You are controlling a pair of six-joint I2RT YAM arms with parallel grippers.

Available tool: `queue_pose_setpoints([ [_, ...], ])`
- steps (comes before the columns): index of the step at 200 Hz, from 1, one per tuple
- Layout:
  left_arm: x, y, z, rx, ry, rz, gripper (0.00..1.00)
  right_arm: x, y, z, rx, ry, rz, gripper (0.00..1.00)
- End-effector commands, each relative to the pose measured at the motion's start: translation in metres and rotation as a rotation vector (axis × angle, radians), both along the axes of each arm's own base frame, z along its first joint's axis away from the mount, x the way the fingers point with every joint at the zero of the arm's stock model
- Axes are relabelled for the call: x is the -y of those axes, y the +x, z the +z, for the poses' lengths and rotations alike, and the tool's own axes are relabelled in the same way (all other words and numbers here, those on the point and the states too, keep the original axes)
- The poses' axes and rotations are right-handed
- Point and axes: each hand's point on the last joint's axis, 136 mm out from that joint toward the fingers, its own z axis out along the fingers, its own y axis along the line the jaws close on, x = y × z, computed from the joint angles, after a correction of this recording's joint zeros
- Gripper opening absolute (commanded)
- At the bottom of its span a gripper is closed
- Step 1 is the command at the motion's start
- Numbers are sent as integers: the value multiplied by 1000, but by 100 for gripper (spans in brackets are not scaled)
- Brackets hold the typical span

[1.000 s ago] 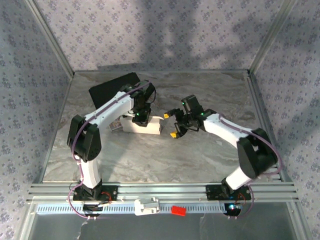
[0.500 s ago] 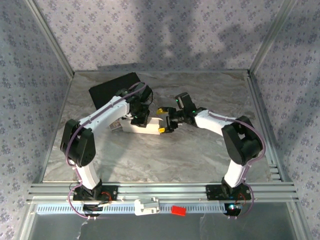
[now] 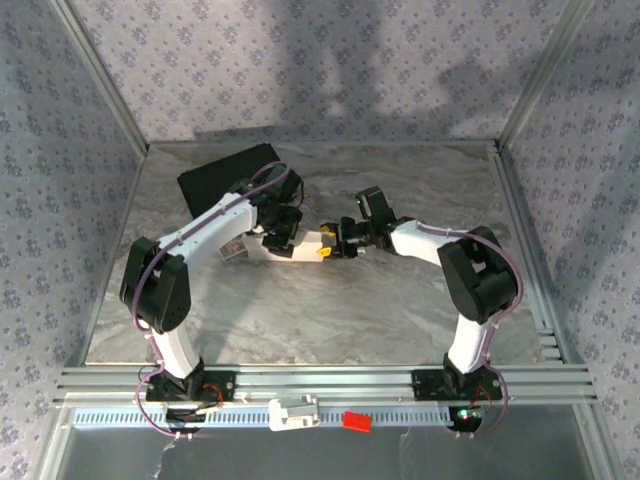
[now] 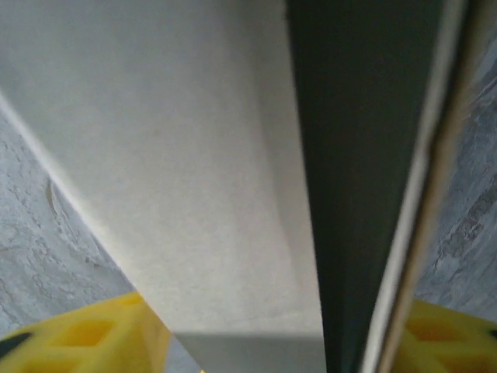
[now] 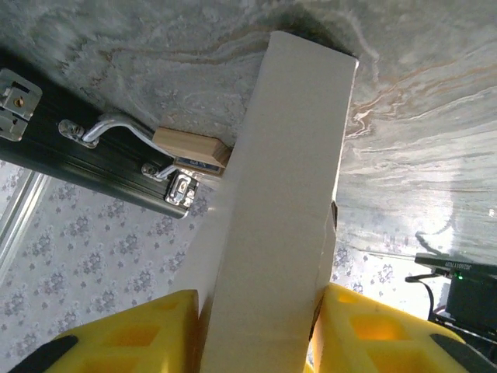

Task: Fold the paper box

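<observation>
The white paper box point(image 3: 300, 245) lies folded up on the marble table, just in front of the black case. My left gripper point(image 3: 283, 236) reaches down over its left half. In the left wrist view the paper box point(image 4: 194, 171) runs between the yellow fingers point(image 4: 78, 342), which stand apart with a gap to the card, so the left gripper point(image 4: 256, 353) is open. My right gripper point(image 3: 329, 247) is at the box's right end. In the right wrist view both yellow fingers point(image 5: 373, 330) are at the sides of the paper box point(image 5: 287, 194), with the right gripper point(image 5: 256, 342) closing on it.
A black case point(image 3: 225, 175) lies at the back left of the table, its metal latches point(image 5: 178, 190) close behind the box. A small printed card point(image 3: 232, 252) lies left of the box. Metal frame rails point(image 3: 320, 380) run along the near edge, patterned walls around.
My right gripper has moved left to the box's right end and is closing on it. My left gripper's jaws have opened over the box.
</observation>
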Motion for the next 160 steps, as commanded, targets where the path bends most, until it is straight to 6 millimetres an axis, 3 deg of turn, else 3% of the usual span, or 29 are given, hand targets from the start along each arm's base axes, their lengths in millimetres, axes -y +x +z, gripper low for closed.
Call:
queue_pose_setpoints([
  [1,-16,-7,-13,-53,15,-17,70,27,-3,-6,-168,-30,-119,37],
  [16,-29,-7,-14,-54,25,-6,77,36,-5,-6,-180,-45,-115,36],
  [44,-44,0,-17,-39,33,19,78,48,-6,-2,-180,-54,-107,36],
  [98,-54,26,-17,-1,56,38,77,68,-19,-4,-218,-78,-63,35],
  [133,-37,29,-20,-19,31,-2,71,78,-26,-6,-233,-87,-42,34],
  [160,-19,20,-21,-41,3,-12,68,84,-23,-7,-234,-82,-59,35],
])
